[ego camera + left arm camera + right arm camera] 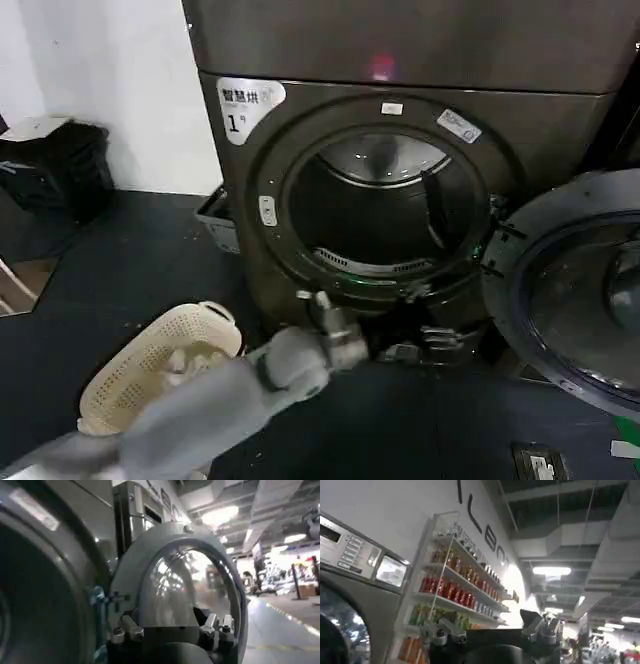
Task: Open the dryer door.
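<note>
Swinging wide, dryer door (575,290) edge-cropped

Item one: the dryer door (575,290), swung wide on my right, is cut off by the head view's right edge, its far rim unseen. Item two: my left arm (200,400) is motion-blurred and covers part of the cream laundry basket (150,365). Item three: the small print on the drum opening's white sticker (268,210) is too small to read.
</note>
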`<state>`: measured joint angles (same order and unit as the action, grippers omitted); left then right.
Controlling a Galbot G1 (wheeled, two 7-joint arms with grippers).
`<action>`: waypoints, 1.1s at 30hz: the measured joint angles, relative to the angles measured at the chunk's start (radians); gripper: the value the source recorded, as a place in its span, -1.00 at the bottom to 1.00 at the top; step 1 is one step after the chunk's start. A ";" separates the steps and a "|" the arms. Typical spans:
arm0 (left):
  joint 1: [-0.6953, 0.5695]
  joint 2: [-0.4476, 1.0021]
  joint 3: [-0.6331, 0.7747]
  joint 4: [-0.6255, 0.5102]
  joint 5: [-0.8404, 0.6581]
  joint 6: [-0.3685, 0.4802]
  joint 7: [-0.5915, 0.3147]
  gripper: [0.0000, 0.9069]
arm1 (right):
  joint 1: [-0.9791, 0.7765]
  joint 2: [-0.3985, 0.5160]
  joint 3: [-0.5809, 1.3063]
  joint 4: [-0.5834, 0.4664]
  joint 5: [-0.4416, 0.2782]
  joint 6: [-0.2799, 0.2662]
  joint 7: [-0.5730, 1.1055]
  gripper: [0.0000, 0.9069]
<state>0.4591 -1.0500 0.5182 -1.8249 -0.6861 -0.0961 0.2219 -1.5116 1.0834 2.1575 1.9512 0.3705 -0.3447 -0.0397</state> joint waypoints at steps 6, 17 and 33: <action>0.045 0.144 -0.028 -0.089 -0.011 -0.002 -0.001 1.00 | 0.010 -0.001 0.000 0.012 -0.027 -0.001 0.001 1.00; 0.101 0.429 -0.068 -0.225 -0.043 0.117 0.006 1.00 | 0.014 -0.009 0.004 0.031 -0.047 -0.025 0.003 1.00; 0.298 0.825 -0.313 -0.312 -0.013 0.167 0.115 1.00 | 0.039 -0.011 0.016 0.060 -0.094 -0.062 0.009 1.00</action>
<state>0.7570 -0.2251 0.2049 -2.1373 -0.6988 0.0707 0.3371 -1.4724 1.0728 2.1739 2.0112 0.2766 -0.4065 -0.0303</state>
